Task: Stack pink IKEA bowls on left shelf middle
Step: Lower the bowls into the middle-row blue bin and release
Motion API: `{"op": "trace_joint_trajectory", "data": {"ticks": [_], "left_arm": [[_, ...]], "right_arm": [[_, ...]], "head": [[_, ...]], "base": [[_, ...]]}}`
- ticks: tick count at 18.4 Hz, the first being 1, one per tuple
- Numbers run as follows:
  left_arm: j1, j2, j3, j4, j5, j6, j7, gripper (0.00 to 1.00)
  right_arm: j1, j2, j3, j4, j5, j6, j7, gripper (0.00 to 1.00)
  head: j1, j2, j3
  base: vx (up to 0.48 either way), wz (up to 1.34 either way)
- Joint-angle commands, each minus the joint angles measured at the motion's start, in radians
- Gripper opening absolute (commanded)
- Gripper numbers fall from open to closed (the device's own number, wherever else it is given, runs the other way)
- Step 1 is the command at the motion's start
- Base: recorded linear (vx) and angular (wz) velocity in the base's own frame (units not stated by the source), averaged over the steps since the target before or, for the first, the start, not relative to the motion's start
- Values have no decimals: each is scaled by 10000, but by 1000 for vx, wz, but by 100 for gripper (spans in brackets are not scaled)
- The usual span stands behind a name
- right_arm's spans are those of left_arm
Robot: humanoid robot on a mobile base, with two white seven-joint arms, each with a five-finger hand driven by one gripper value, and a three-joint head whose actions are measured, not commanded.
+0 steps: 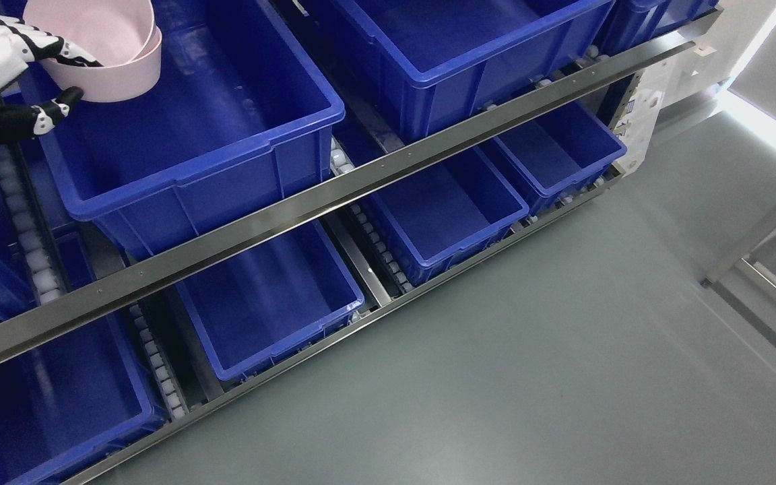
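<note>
Two pink bowls (113, 50) are seen at the upper left, nested one inside the other, the inner rim showing just behind the outer one. They are held over the far-left part of a large blue bin (226, 128) on the upper shelf level. A second large blue bin (455, 47) is placed beside it to the right, and part of a third is visible at the top right corner. On the lower level, four smaller blue bins are counted, separated by rows of white rollers (27, 236). A steel rail (374, 168) is run diagonally across the front of the upper level.

One robot hand is in view, the left hand (7, 74), entering at the upper left. Its fingers (58, 50) are closed around the wall of the bowls, with the black-tipped thumb (58, 108) pressed against the outer side below the rim. Grey floor (563, 337) is seen at the right.
</note>
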Motion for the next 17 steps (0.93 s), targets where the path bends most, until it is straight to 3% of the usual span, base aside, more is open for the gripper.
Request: {"op": "trace_joint_trajectory", "data": {"ticks": [1,4,12,15,17], "left_arm": [[-463,-1125,-2193,1112,-1027,-86,40,3],[-463,-1603,-2701,1695,-1639,-101,70,3],[-1414,-1604,-3039,3736,-2777,-86,239,5],[-1629,-1559,-3009,3860,-2777,-70,255,9],[-1675,-1482,-2978,3860,-2762,-70,255,19]], "right_arm": [[293,-175,-108,-337,0,-4,6,100],[293,-175,-108,-337,0,11,6,100],[293,-175,-123,-337,0,-4,6,100],[293,-175,-107,-337,0,-4,6,100],[293,-175,-108,-337,0,-4,6,100]], "head": [[0,0,0],[0,0,0],[0,0,0],[0,0,0],[0,-1,0]], "base": [[24,152],[4,81],[-2,-9],[0,0],[0,0]]}}
